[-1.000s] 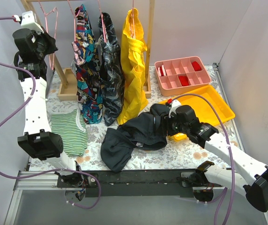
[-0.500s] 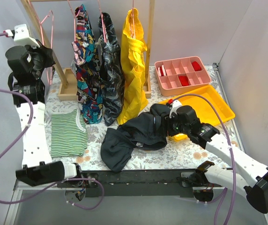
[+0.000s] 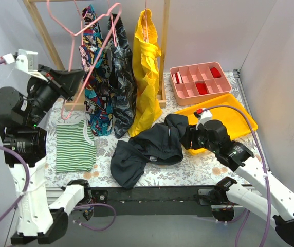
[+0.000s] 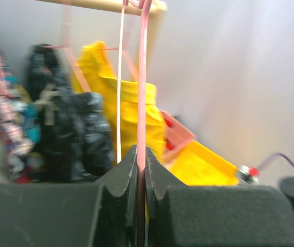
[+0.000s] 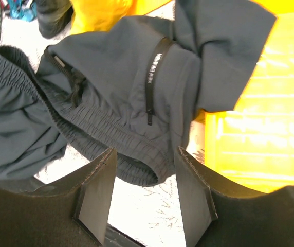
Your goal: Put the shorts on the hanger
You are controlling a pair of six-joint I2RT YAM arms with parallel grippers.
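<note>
Top view: left hand (image 3: 76, 78) is up high, clamped on the hanger (image 3: 97, 51). Its pink wire frame slants up & away from the fingers, in front of hung garments (image 3: 113, 77). The shorts (image 3: 147, 149) lie crumpled on the bench (image 3: 203, 165), just ahead of right hand (image 3: 189, 138). Left wrist: fingers closed tight on the wire, which runs straight up from them, w/ a yellow garment (image 4: 131, 118) beyond. Right wrist: fingers part open, gripping nothing; shorts under & ahead of them, yellow tray (image 5: 255, 144) to one side.
</note>
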